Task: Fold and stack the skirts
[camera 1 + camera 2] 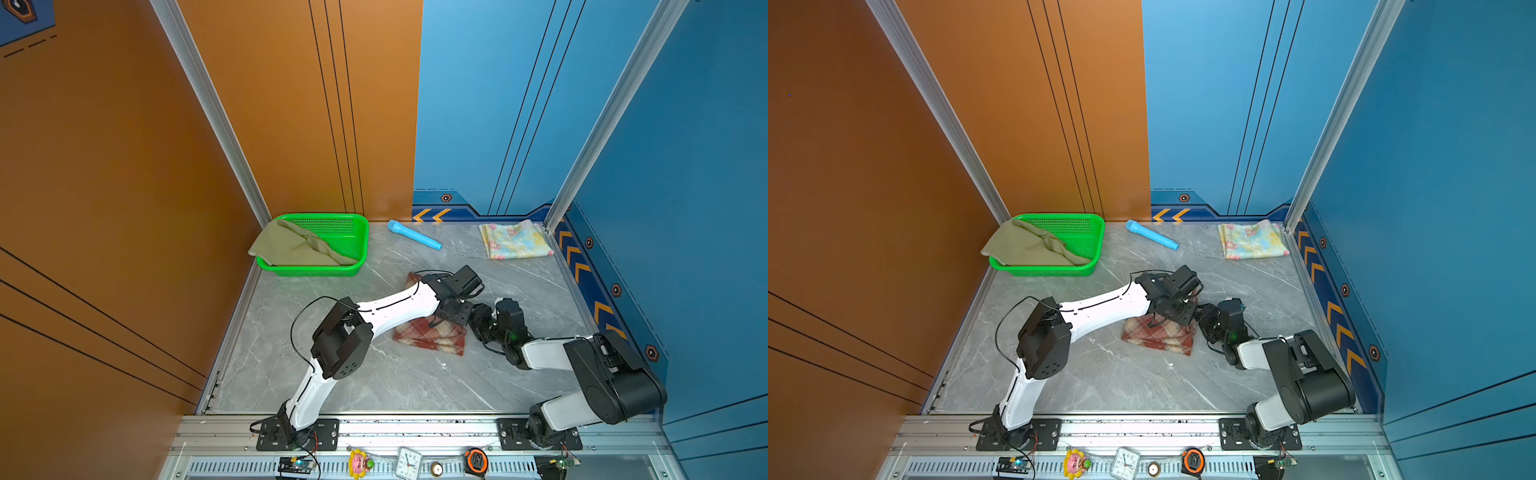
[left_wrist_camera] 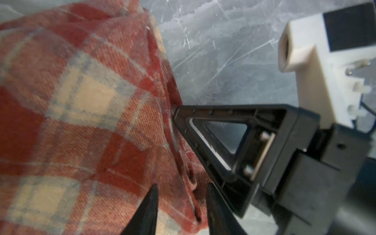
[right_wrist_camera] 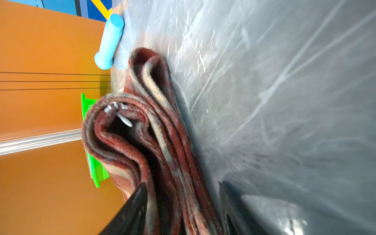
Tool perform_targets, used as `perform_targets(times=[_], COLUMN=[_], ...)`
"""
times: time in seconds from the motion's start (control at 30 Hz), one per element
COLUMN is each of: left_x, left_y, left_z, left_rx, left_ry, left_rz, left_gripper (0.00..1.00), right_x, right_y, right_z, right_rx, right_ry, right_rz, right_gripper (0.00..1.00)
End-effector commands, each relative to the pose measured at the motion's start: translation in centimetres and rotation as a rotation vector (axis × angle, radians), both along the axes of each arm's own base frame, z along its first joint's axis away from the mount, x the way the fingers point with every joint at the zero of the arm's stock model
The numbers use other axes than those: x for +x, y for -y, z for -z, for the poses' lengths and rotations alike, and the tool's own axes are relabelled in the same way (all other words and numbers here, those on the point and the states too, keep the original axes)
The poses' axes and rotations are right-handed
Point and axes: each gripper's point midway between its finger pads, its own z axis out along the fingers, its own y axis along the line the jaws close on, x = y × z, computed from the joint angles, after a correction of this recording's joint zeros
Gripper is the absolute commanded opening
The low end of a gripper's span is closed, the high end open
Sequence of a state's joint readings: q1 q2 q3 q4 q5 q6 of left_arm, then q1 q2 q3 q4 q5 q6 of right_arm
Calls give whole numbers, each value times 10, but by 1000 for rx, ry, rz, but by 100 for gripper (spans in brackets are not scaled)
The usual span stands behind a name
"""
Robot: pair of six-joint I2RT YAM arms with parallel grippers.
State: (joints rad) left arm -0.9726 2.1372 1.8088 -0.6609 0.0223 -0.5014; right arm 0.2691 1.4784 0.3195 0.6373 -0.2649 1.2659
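Folded plaid skirt (image 1: 428, 338) lies on the bench (image 1: 374, 382), right of the basket (image 1: 363, 241) and well apart, with bare bench between. Left hand (image 2: 182, 195) is released over its edge. Right hand (image 3: 183, 189) straddles its layered edge, grip unclear.

Coarse woven plaid skirt (image 2: 81, 122), glossy marbled table (image 1: 374, 386), plastic basket (image 1: 349, 239)

plaid skirt (image 1: 430, 337): folded, centre | olive skirt (image 1: 291, 248): in basket (image 1: 316, 272) | floral skirt (image 1: 515, 240): far right corner
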Motion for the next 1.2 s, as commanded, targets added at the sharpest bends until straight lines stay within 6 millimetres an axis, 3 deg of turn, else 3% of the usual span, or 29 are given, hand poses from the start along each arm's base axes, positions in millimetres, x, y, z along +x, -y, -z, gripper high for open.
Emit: perform_targets(times=[0.0, 0.2, 0.47, 0.77, 0.93, 1.17], left_x=[-7, 10, 36, 50, 50, 52], left_y=[23, 0, -76, -156, -167, -165], left_z=[-36, -69, -58, -13, 19, 64], left_rx=[-168, -263, -224, -41, 44, 176], left_ry=[-4, 22, 24, 23, -1, -19], left_rz=[50, 2, -130, -279, -298, -261], left_gripper=[59, 61, 59, 59, 58, 55], right_x=[-32, -36, -32, -28, -36, -40], right_y=[9, 14, 5, -13, -17, -26], right_z=[31, 22, 13, 25, 44, 74], right_rx=[-61, -125, -187, -230, -342, -324], right_ry=[-141, -131, -113, -164, -246, -323], right_rz=[-42, -122, -251, -356, -393, -392], right_gripper=[60, 69, 93, 96, 92, 77])
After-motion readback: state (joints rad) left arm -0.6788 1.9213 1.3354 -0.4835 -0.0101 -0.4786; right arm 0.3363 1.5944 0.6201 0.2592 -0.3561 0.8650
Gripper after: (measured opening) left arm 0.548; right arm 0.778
